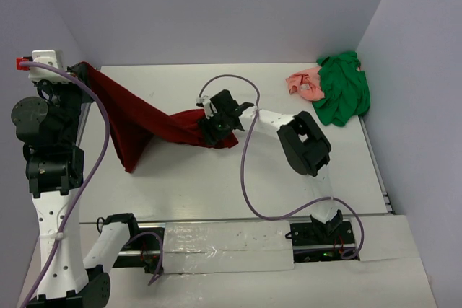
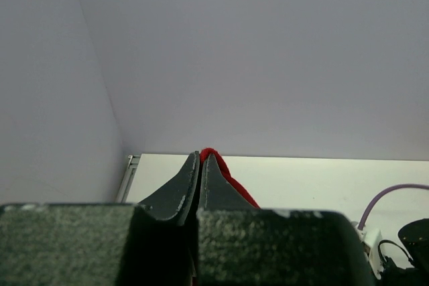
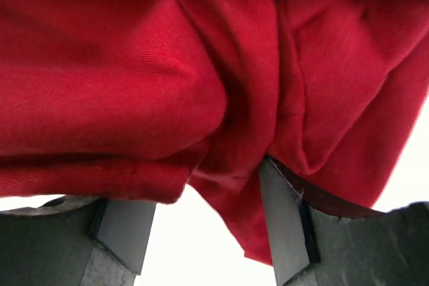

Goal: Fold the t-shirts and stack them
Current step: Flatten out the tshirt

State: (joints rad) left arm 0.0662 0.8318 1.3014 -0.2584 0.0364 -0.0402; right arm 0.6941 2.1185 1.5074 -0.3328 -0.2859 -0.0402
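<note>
The maroon t-shirt (image 1: 137, 117) hangs stretched between my two grippers, from the back left down to the table's middle. At the back left corner my left gripper (image 1: 78, 70) is raised and shut on one corner of it. In the left wrist view a red fold (image 2: 213, 160) pokes out at the closed fingertips (image 2: 201, 155). My right gripper (image 1: 215, 126) is at the bunched other end. Its jaws stand open, with maroon cloth (image 3: 201, 65) draped over and between them (image 3: 201, 185). The green t-shirt (image 1: 343, 91) and the salmon-pink t-shirt (image 1: 304, 83) lie crumpled at the back right.
Lavender walls (image 1: 216, 12) close in the white table (image 1: 216, 178) at the back and on both sides. A purple cable (image 1: 245, 171) loops over the table from the right arm, whose dark elbow (image 1: 307, 146) sits right of centre. The left arm's tall column (image 1: 50, 178) stands at the left edge.
</note>
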